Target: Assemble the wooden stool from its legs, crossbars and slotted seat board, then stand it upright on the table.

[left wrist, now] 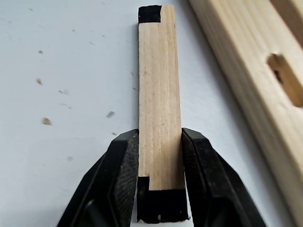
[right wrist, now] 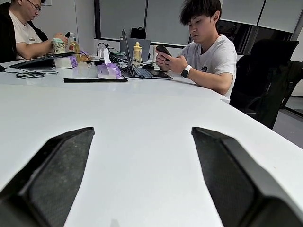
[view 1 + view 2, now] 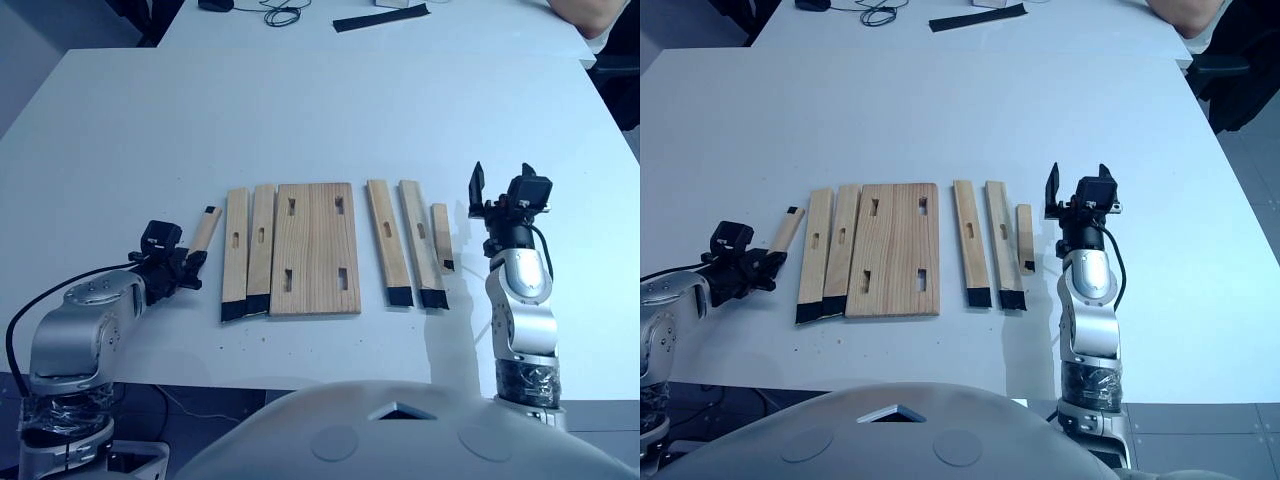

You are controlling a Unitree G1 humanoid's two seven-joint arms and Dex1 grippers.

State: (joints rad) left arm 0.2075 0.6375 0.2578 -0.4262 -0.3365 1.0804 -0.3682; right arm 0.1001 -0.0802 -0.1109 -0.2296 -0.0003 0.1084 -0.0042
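The slotted seat board (image 3: pixel 315 248) lies flat in the middle of the white table (image 3: pixel 320 110). Two slotted legs (image 3: pixel 236 255) (image 3: pixel 261 248) lie against its left edge. Another two legs (image 3: pixel 388 242) (image 3: pixel 422 242) lie apart to its right. A short crossbar (image 3: pixel 441 238) rests at the far right. My left gripper (image 3: pixel 185 265) is low on the table, shut on the near, black-tipped end of the other short crossbar (image 1: pixel 158 85), which lies flat. My right gripper (image 3: pixel 500 190) stands open beside the right crossbar, fingers (image 2: pixel 57 165) wide apart and holding nothing.
A black strip (image 3: pixel 380 18) and cables (image 3: pixel 285 12) lie on a second table behind. Broad bare tabletop stretches beyond the parts. The table's near edge runs just below the leg ends.
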